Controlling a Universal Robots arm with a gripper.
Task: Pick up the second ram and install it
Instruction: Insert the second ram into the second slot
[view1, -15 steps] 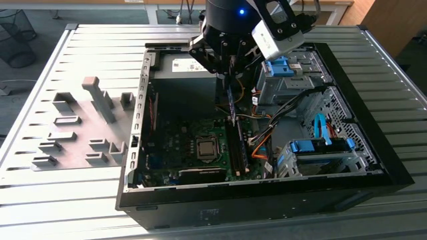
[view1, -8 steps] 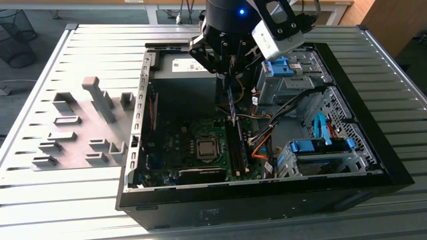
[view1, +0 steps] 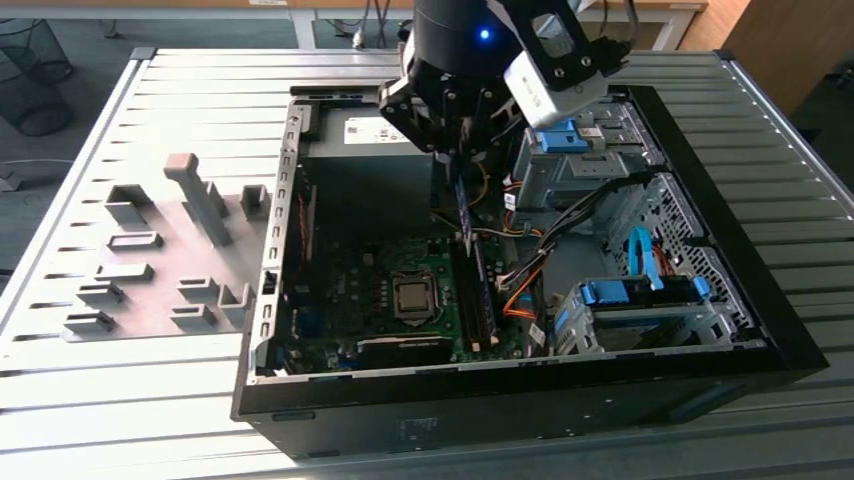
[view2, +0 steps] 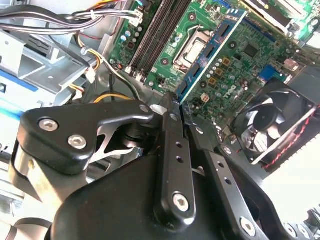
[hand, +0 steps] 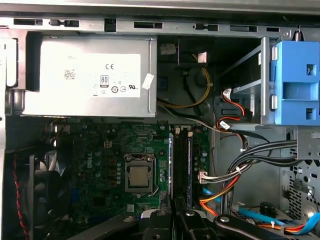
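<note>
Clenching the long thin blue circuit-board ram stick (view2: 207, 52), tool (view2: 179, 107) is hanging over the green motherboard's slots (hand: 181, 165), around 4 o'clock from the grey power supply (hand: 85, 75); misalignment risks jamming.

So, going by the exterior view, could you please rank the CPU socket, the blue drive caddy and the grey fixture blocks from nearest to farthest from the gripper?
From the gripper:
1. CPU socket, below it on the motherboard.
2. Blue drive caddy, toward the exterior view's right, inside the case.
3. Grey fixture blocks, outside the case, on the exterior view's left.
</note>
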